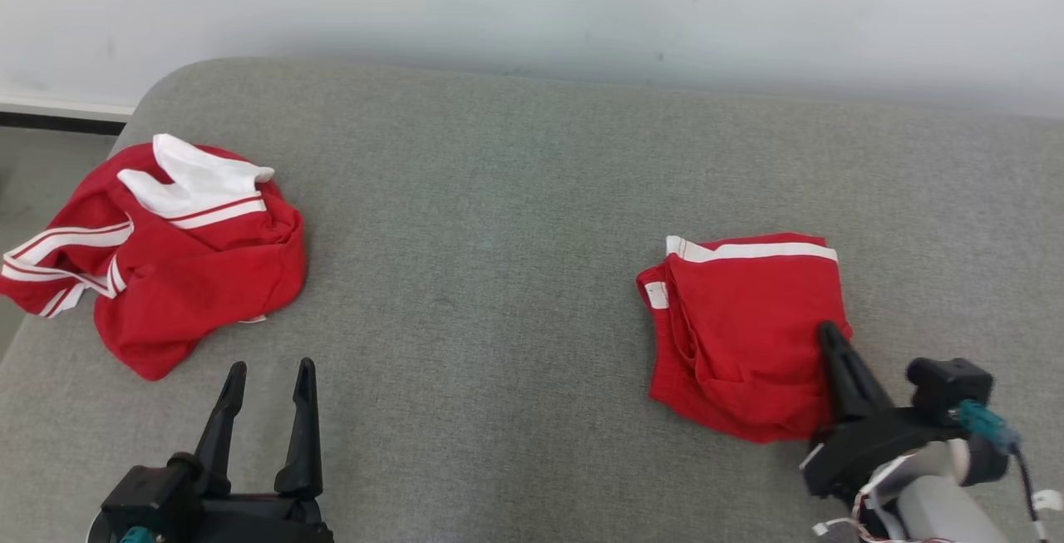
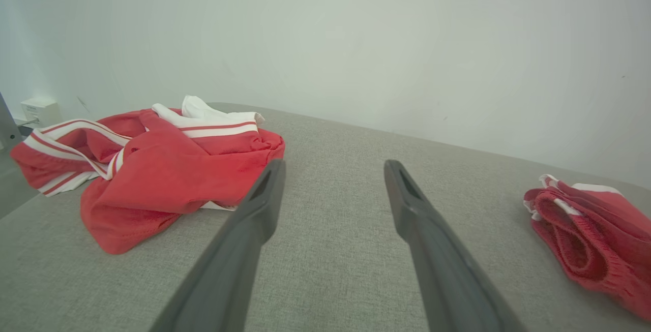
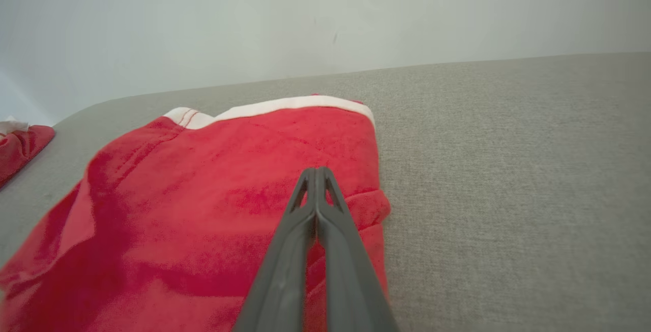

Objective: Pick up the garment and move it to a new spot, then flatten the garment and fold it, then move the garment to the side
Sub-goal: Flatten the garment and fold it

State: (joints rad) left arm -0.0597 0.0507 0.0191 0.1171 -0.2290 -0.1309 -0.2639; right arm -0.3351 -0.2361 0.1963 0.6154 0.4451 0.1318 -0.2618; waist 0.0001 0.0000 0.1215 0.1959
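Right tool [image 1: 830,333]: clenched. Its two dark fingers are pressed together along their full length, with no cloth between them. The tips sit over the folded red garment [image 1: 740,318], near the edge on the tool's right. Whether the tips touch the cloth cannot be determined.

Folded red garment: lies flat on the grey fabric surface [image 1: 515,235], directly under and ahead of the right tool. A white band runs along the edge farthest from the tool. In the right wrist view, most of the garment [image 3: 229,179] spreads to the left of the closed fingers [image 3: 316,172].

Left tool [image 1: 272,367]: released. The fingers stand apart above bare surface and grasp nothing.

Crumpled red-and-white garment [image 1: 183,269]: lies ahead of the left tool and to its left, near but apart from it. It is well apart from the right tool.
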